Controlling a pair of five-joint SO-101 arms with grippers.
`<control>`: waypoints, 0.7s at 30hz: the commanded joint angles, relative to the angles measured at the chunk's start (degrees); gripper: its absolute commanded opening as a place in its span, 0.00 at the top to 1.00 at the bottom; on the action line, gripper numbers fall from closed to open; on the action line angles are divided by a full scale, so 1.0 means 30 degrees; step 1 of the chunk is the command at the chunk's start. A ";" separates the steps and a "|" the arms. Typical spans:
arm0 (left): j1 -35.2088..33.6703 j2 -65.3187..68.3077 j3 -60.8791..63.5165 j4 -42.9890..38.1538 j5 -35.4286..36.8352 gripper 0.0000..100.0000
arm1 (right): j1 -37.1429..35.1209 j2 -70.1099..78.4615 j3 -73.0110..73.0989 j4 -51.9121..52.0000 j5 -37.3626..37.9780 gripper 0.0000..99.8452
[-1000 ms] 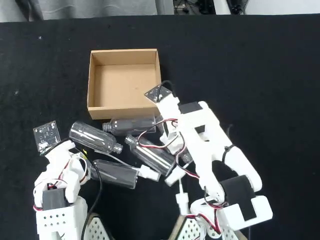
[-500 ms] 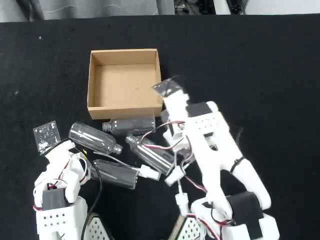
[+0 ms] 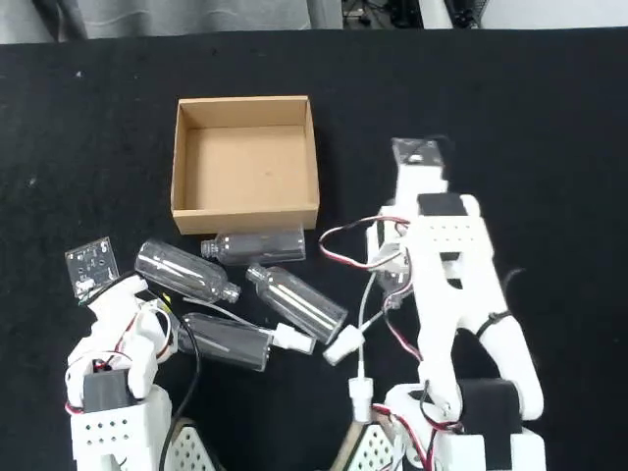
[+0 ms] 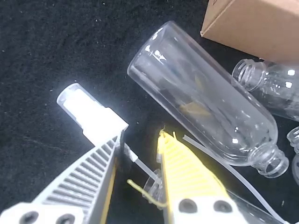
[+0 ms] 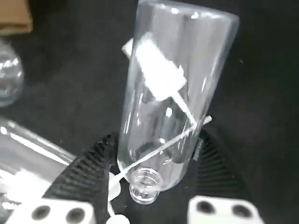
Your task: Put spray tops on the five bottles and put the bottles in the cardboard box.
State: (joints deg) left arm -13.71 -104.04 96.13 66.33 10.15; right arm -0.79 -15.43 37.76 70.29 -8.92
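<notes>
1. Clear, smooth, round bottle (image 5: 173,84) is clamped between the ribbed black jaws of the right gripper (image 5: 154,140), whose arm stretches out beside the cardboard box (image 3: 244,211).
2. Left gripper (image 4: 140,144) is low over the table, jaws slightly parted around the thin tube of a white spray top (image 4: 91,114).

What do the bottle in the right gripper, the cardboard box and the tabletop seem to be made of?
The bottle looks like clear, glossy plastic: the black table shows through it, and it carries sharp highlights. The cardboard box is matte brown card. The table looks covered in black matte cloth or felt, lint-speckled; which, I cannot tell.
</notes>
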 commanded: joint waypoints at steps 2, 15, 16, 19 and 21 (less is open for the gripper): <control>-0.0132 -0.0088 0.0425 -0.0029 -0.0029 0.88 | 0.1582 -0.1158 -0.1158 0.0059 -0.1143 0.86; -0.0132 -0.0088 0.0425 -0.0029 -0.0029 0.88 | 0.5919 -0.1158 -0.1832 0.0117 -0.4806 0.86; -0.0132 -0.0088 0.0425 -0.0029 -0.0029 0.88 | 0.6330 -0.1158 -0.1978 0.0117 -0.5187 0.86; -0.0132 -0.0088 0.0425 -0.0029 -0.0029 0.88 | 0.7531 -0.1158 -0.2388 -0.0029 -0.6007 0.86; -0.0132 -0.0088 0.0425 -0.0029 -0.0029 0.88 | 0.7883 -0.1158 -0.2535 -0.0029 -0.6535 0.86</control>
State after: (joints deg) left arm -13.71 -104.04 96.13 66.33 10.15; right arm 20.04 -15.43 33.89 70.29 -26.15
